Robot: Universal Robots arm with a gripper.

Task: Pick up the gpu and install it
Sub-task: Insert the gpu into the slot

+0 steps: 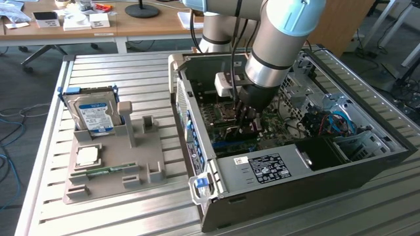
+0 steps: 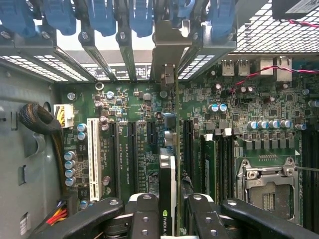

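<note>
My gripper (image 1: 247, 123) reaches down inside the open computer case (image 1: 295, 191), over the motherboard (image 1: 226, 115). In the wrist view the gpu (image 2: 168, 184) appears edge-on as a thin green card with a black block, and my gripper (image 2: 172, 219) is shut on it, one black finger (image 2: 144, 214) on each side. Its silver end bracket (image 2: 167, 55) stands at the case's rear slot openings. The card lies in line with a black expansion slot (image 2: 149, 144) on the board. I cannot tell whether its edge sits in the slot.
On the exterior view's left, a grey tray (image 1: 151, 162) holds a hard drive (image 1: 95, 113), a processor chip (image 1: 87, 156) and a memory stick (image 1: 105, 170). Blue slot latches (image 2: 99, 17), a white slot (image 2: 92, 159), a processor socket (image 2: 269, 184) and the power supply (image 1: 262, 169) crowd around the card.
</note>
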